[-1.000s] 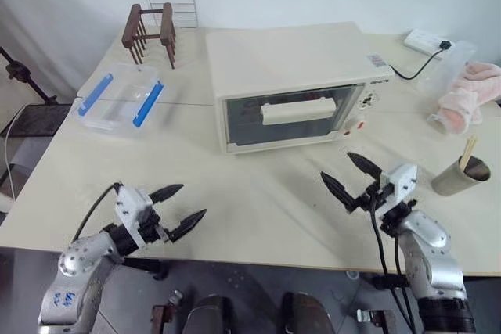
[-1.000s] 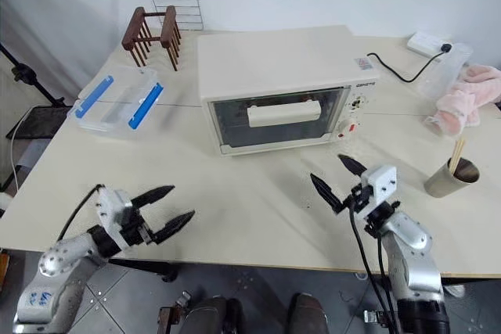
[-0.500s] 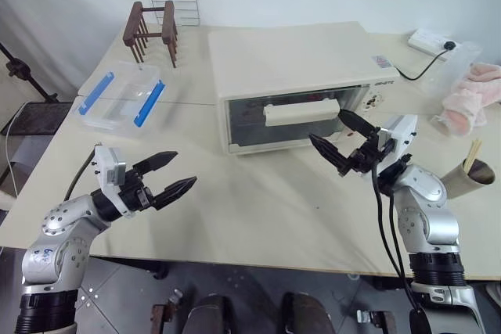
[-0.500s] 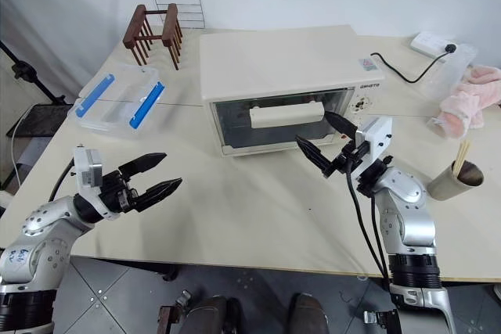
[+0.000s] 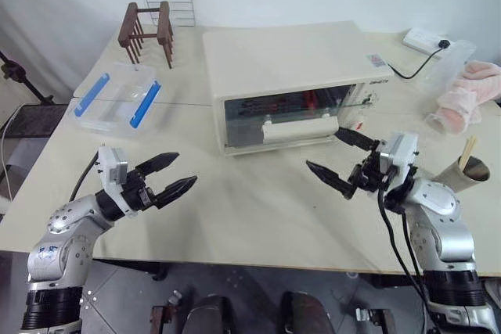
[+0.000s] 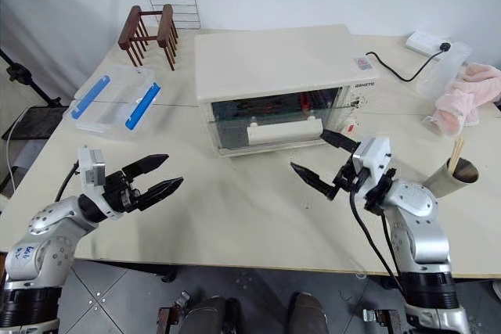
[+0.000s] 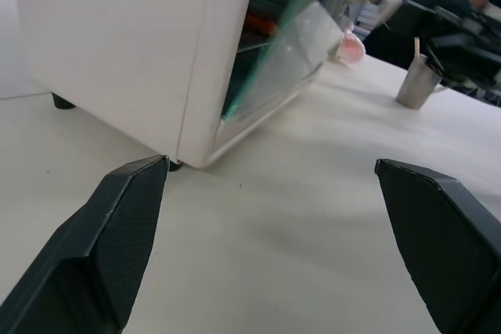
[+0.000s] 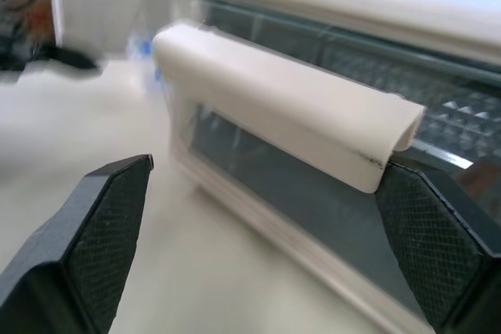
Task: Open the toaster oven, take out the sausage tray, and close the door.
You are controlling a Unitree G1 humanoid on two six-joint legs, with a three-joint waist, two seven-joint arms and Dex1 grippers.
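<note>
Toaster oven point(image 5: 293, 76), the large cream-white boxy one with the glass front, sits at the middle of my pale table point(image 5: 250, 209), and its glass door point(image 5: 286, 115) with the long cream-white bar handle point(image 5: 300, 131) is tilted partway down. Inside I can make out red behind the glass, probably the sausage on its tray, though I cannot pick out the tray itself. I judge we are mid-way through the opening step. My right gripper point(image 5: 342, 163) hangs just off the handle's right end with its black fingers spread wide, holding nothing. Next I need to press the handle down until the door lies flat. My left gripper point(image 5: 171, 176) waits well apart from the oven, spread and empty
</note>
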